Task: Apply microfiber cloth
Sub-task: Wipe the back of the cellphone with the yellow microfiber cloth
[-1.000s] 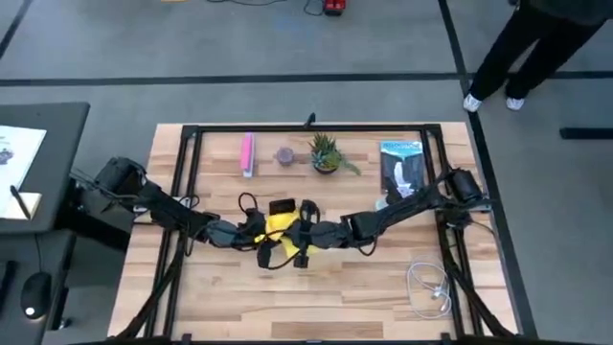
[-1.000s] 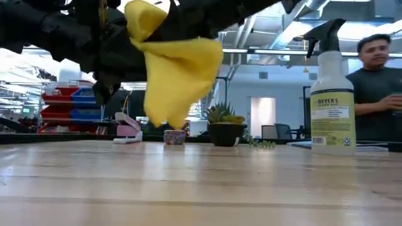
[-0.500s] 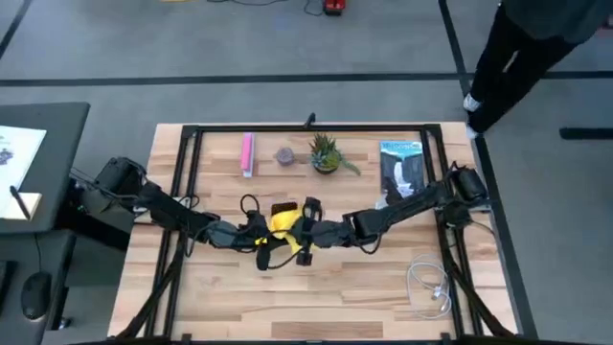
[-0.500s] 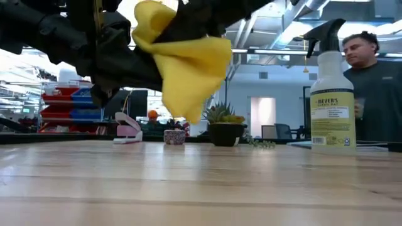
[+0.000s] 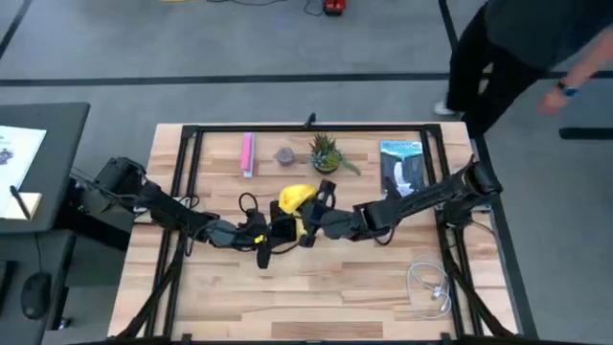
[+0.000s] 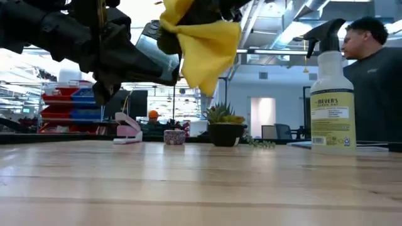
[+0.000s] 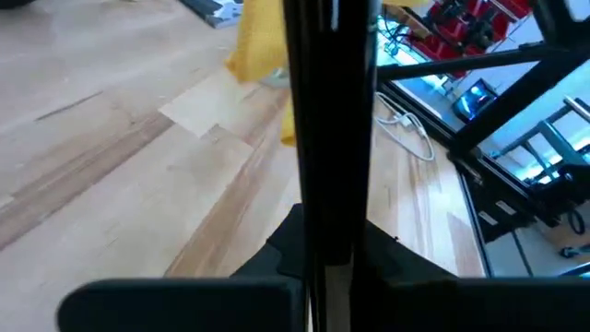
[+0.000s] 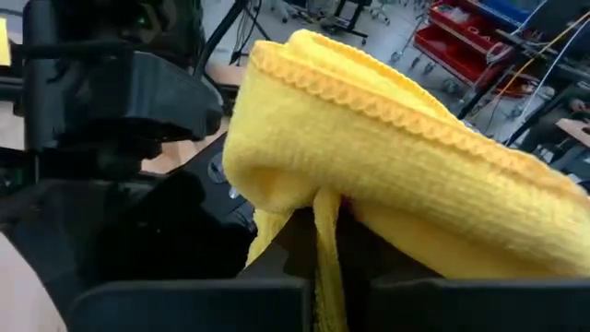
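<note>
Since the earlier frames the microfiber cloth point(image 5: 296, 198) has been carried up the table toward the plant, and the person beyond the table's far right corner has shifted leftward.

At the table's left, the left arm is stretched toward the middle, and the left gripper point(image 5: 261, 233) is held above the wood with a black phone point(image 6: 146, 49) gripped edge-on between its closed fingers, as seen in the low view.

Just to its right the yellow cloth is held bunched and lifted clear of the table, draped over the right gripper point(image 5: 308, 221), whose fingers are closed on a fold of it; this is shown close up in the right wrist view point(image 8: 387, 157).

Behind, a pink bar point(image 5: 247, 153), a small pot point(image 5: 285, 155) and a potted plant point(image 5: 326, 153) are lined along the far edge. Further right a spray bottle point(image 6: 330, 100) is seen, and a white cable point(image 5: 429, 286) lies near the right front corner.
</note>
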